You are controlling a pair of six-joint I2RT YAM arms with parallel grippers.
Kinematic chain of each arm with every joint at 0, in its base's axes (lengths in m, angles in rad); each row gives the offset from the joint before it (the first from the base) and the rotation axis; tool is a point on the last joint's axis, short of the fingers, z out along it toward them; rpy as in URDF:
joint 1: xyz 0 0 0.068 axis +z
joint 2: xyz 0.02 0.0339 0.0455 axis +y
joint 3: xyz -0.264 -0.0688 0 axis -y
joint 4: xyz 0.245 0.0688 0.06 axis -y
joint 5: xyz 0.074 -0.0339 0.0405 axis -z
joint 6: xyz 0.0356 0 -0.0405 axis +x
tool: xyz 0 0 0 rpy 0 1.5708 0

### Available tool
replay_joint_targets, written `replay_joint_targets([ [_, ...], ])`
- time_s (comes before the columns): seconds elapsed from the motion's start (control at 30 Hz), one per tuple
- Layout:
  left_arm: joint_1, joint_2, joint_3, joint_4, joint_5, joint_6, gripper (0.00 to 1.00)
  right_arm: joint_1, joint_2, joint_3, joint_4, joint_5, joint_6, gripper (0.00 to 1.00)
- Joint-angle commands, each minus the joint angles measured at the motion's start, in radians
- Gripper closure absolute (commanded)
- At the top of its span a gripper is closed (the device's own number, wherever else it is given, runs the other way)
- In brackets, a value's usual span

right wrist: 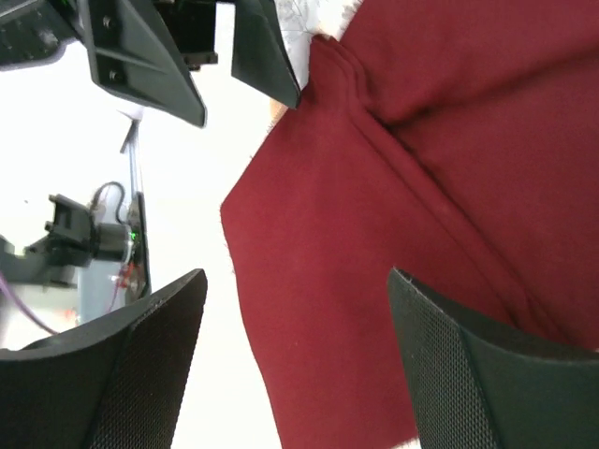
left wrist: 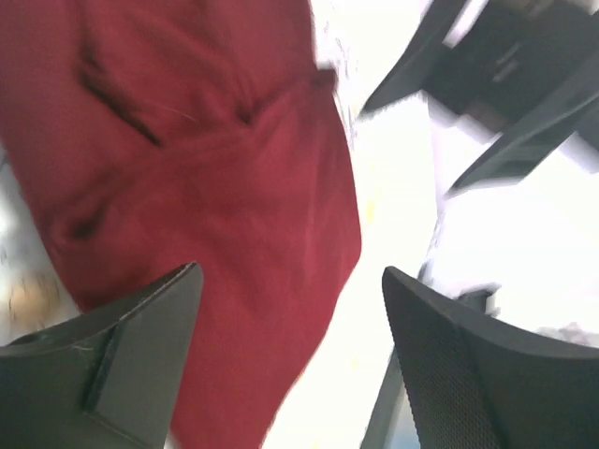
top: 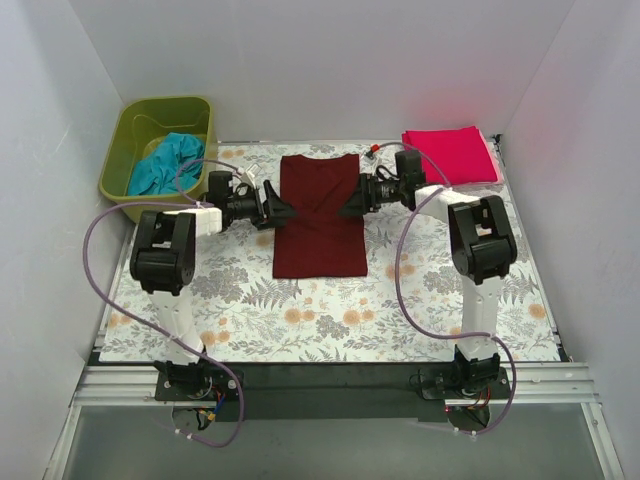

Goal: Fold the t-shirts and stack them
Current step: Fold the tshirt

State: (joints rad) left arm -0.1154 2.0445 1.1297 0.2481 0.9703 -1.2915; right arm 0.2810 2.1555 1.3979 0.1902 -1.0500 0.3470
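1. The maroon t-shirt (top: 320,215) lies flat in the middle of the bench (top: 300,320) as a long, narrow rectangle, its sleeves apparently already turned in.
2. The pink-red t-shirt (top: 452,155) sits folded at the far right corner. The teal t-shirt (top: 165,165) is bunched inside the green tub (top: 205,115) at the far left.
3. The left fingers (top: 280,208) are spread apart and hold nothing, at the maroon shirt's left edge towards its far half.
4. The right fingers (top: 355,198) are likewise spread and empty, at the opposite edge. Both wrist views show only cloth lying beneath the gap.
5. Handling, as a judgement: the shirt is light, limp cloth. It will sag and drag, and the layers of a fold can slide apart if only the top one is pinched.
6. A good hold would be at the two side edges near one end, catching every layer, with both arms lifting together so the fold lands square.
7. The floral cover beneath could be pinched along with the shirt if the fingers go too deep.
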Motion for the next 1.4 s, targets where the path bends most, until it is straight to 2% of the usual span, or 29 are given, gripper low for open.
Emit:
replay_joint_targets([
  [0.0, 0.013, -0.237, 0.053, -0.353, 0.042, 0.409, 0.22, -0.005, -0.208, 0.116, -0.396, 0.039, -0.410, 0.16],
  [0.03, 0.013, -0.265, 0.059, -0.422, 0.042, 0.519, 0.21, -0.002, -0.230, 0.136, -0.490, 0.076, -0.498, 0.16],
  [0.07, 0.011, -0.300, 0.059, -0.545, 0.038, 0.713, 0.19, 0.003, -0.256, 0.125, -0.580, 0.109, -0.582, 0.16],
  [0.13, 0.013, -0.384, 0.021, -0.619, 0.016, 0.876, 0.19, 0.015, -0.325, 0.077, -0.647, 0.218, -0.759, 0.17],
  [0.17, 0.013, -0.411, 0.006, -0.691, 0.002, 1.041, 0.21, 0.024, -0.348, 0.056, -0.670, 0.255, -0.816, 0.18],
  [0.23, 0.010, -0.479, -0.060, -0.725, -0.008, 1.168, 0.23, 0.062, -0.419, -0.037, -0.695, 0.373, -0.974, 0.21],
  [0.3, -0.010, -0.520, -0.103, -0.777, -0.024, 1.373, 0.33, 0.119, -0.486, -0.106, -0.672, 0.464, -1.081, 0.27],
  [0.37, -0.049, -0.549, -0.154, -0.815, -0.059, 1.490, 0.44, 0.186, -0.529, -0.199, -0.650, 0.539, -1.135, 0.35],
  [0.43, -0.102, -0.560, -0.182, -0.820, -0.096, 1.617, 0.47, 0.230, -0.552, -0.255, -0.602, 0.587, -1.192, 0.40],
  [0.6, -0.194, -0.569, -0.280, -0.735, -0.179, 1.701, 0.51, 0.310, -0.576, -0.391, -0.531, 0.663, -1.255, 0.51],
  [1.07, -0.234, -0.475, -0.281, -0.667, -0.214, 1.701, 0.52, 0.334, -0.493, -0.474, -0.433, 0.685, -1.295, 0.56],
  [1.37, -0.263, -0.420, -0.320, -0.615, -0.327, 1.715, 0.53, 0.345, -0.551, -0.505, -0.440, 0.685, -1.313, 0.55],
])
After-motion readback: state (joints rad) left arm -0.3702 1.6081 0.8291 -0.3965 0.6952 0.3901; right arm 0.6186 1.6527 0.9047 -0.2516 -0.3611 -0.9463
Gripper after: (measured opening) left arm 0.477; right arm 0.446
